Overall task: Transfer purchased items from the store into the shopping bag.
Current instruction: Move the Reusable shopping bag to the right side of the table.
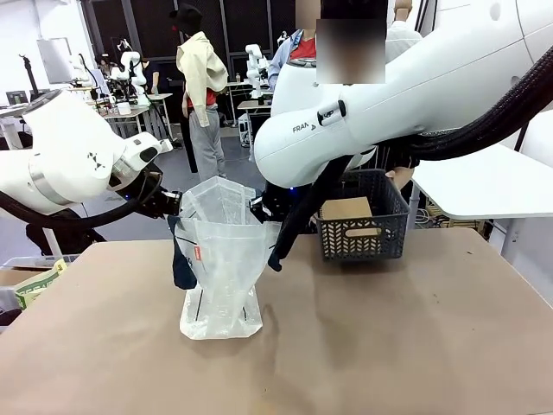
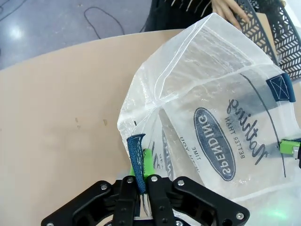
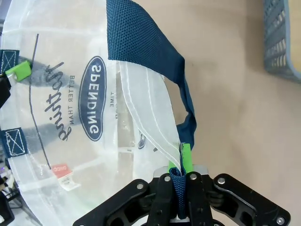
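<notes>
Left gripper clenched on a navy handle of the shopping bag; right gripper clenched on the opposite handle. Bag upright on the table, left of centre. Basket farther right.

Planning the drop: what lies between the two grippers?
The bag, its mouth stretched between left gripper and right gripper; the front view shows it.

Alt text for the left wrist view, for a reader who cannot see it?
The left gripper is shut on a navy strap at the rim of the translucent shopping bag, which bears an oval logo. Behind the bag is the tan table, with the dark lattice basket and a person's hand beyond.
</notes>
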Controlling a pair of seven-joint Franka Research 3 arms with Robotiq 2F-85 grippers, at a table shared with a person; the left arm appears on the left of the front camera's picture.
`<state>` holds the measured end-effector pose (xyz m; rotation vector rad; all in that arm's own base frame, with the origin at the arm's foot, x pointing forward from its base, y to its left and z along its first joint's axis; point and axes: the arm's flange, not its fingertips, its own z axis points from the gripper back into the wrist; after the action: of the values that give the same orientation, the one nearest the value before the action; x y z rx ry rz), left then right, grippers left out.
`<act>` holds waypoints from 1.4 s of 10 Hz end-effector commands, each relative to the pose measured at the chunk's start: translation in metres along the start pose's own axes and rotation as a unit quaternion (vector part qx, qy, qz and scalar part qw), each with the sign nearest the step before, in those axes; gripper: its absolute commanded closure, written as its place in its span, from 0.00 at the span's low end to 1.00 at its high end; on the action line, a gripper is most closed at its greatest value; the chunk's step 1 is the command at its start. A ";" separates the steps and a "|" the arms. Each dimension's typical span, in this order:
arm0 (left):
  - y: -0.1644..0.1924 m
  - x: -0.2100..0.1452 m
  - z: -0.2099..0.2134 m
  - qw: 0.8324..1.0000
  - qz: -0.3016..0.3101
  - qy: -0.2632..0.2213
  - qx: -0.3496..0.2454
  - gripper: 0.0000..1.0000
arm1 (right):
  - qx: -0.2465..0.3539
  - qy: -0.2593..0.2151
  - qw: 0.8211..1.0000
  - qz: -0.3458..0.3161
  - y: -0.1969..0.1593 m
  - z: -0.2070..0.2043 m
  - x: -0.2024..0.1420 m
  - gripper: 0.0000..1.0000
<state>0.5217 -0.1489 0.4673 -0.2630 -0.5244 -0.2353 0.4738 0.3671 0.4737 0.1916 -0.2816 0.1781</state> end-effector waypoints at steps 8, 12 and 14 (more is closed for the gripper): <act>0.001 -0.003 0.003 1.000 0.000 -0.001 0.001 1.00 | 0.003 0.002 1.000 -0.001 0.000 0.000 -0.001 1.00; 0.001 -0.003 0.003 1.000 0.000 -0.001 0.001 1.00 | 0.003 0.002 1.000 -0.001 0.000 0.000 -0.001 1.00; 0.001 -0.003 0.003 1.000 0.000 -0.001 0.001 1.00 | 0.003 0.002 1.000 -0.001 0.000 0.000 -0.001 1.00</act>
<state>0.5217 -0.1489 0.4673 -0.2630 -0.5244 -0.2354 0.4738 0.3671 0.4737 0.1916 -0.2816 0.1781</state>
